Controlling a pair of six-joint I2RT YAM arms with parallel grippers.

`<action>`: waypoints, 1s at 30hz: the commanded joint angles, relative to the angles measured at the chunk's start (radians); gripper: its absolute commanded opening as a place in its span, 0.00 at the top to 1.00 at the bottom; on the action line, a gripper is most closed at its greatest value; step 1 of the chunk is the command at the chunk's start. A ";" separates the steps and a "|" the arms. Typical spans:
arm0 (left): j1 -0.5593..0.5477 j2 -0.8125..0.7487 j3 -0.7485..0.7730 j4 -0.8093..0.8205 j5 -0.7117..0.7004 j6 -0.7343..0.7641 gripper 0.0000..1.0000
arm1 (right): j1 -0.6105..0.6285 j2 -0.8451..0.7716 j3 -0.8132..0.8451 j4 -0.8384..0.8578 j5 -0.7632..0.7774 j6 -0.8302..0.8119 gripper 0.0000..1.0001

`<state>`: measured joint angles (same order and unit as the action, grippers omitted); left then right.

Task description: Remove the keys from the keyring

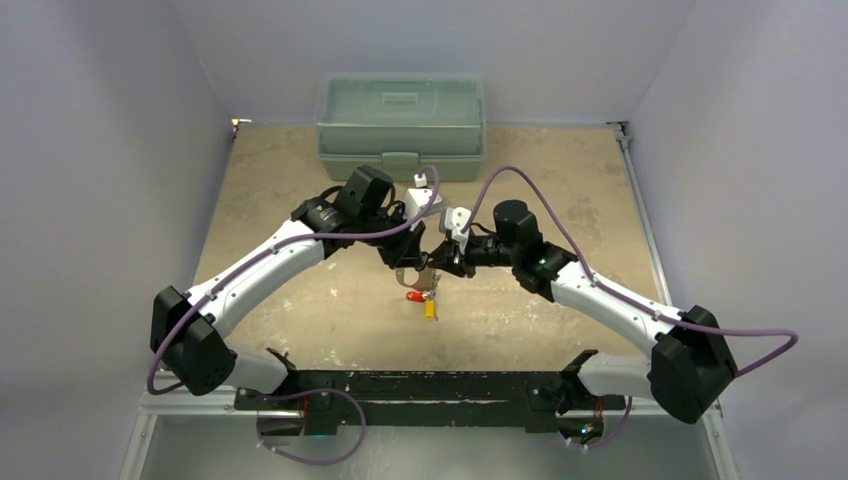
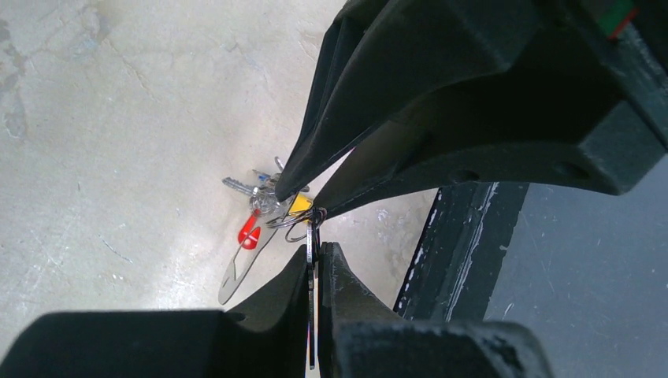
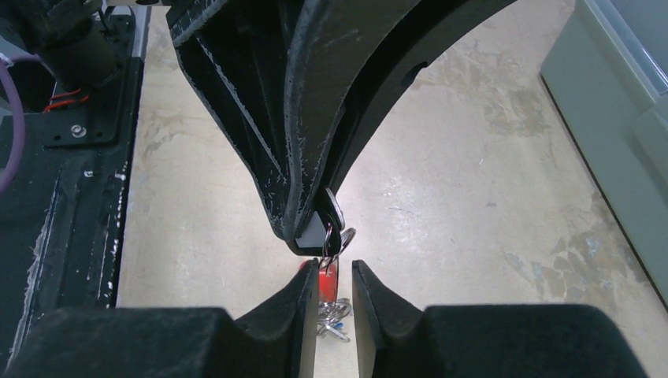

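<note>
The keys (image 1: pixel 422 300), with a red tag (image 2: pixel 249 232) and a yellow tag (image 2: pixel 299 205), hang in a bunch just above the table between both grippers. A long flat grey piece hangs with them. My left gripper (image 2: pixel 315 250) is shut on a thin flat piece of the bunch, seen edge-on, and I cannot tell which piece. In the top view it (image 1: pixel 408 262) comes in from the left. My right gripper (image 3: pixel 331 272) is narrowly open, its fingers at the rings above the red tag (image 3: pixel 327 279) and small keys (image 3: pixel 335 311). It also shows in the top view (image 1: pixel 440 262).
A grey-green lidded box (image 1: pixel 402 125) stands at the back of the table and shows at the right of the right wrist view (image 3: pixel 622 118). The black base bar (image 1: pixel 420 390) runs along the near edge. The tan tabletop (image 1: pixel 560 180) surrounds the grippers.
</note>
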<state>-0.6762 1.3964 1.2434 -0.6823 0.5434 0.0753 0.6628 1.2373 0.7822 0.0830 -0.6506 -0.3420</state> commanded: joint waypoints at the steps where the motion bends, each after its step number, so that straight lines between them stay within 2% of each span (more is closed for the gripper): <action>1: 0.007 -0.039 0.041 0.023 0.064 0.035 1.00 | 0.005 -0.007 -0.005 0.000 -0.015 -0.020 0.78; 4: 0.010 -0.039 0.041 0.021 0.067 0.040 1.00 | 0.003 -0.008 -0.003 -0.002 -0.015 -0.021 0.88; 6: 0.010 -0.039 0.041 0.019 0.070 0.043 1.00 | 0.004 -0.012 -0.003 0.000 -0.016 -0.020 0.99; 7: 0.012 -0.040 0.040 0.018 0.070 0.046 1.00 | 0.003 -0.014 -0.004 0.004 -0.021 -0.020 1.00; 30: 0.050 -0.035 0.022 0.018 -0.071 0.066 1.00 | 0.004 -0.062 -0.032 -0.005 -0.006 -0.052 1.00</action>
<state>-0.6468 1.3891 1.2434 -0.6971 0.5125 0.1246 0.6628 1.2083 0.7620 0.0757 -0.6533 -0.3721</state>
